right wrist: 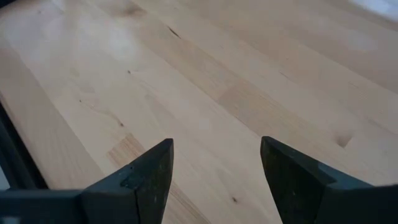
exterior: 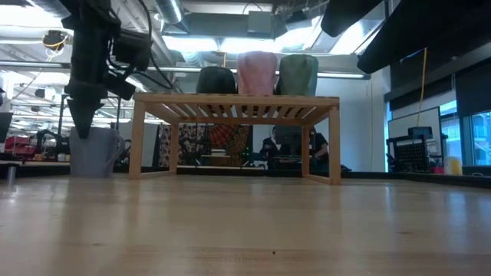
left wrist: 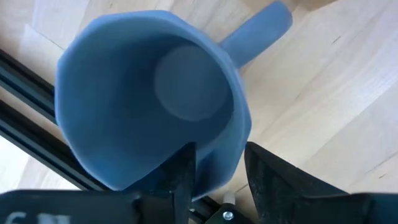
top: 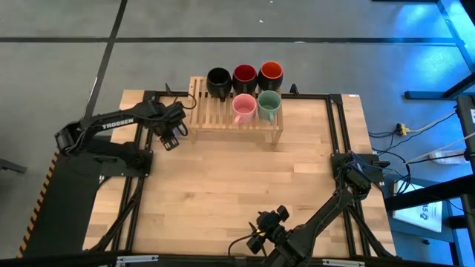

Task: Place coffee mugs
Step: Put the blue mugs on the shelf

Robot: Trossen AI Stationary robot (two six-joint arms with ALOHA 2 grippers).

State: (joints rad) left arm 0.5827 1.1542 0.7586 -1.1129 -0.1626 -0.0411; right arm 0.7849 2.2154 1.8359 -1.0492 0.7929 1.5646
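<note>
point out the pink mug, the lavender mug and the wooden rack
pink mug [top: 243,108], high view, on its open inside
lavender mug [left wrist: 186,93], left wrist view, on its inner bottom
wooden rack [top: 211,117], high view, on its bare slats

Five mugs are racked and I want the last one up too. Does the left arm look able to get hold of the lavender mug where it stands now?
Probably yes. The left gripper is right over the lavender mug, which stands on the table beside the wooden rack. One finger sits inside the rim, the other outside, and nothing blocks it.
</note>
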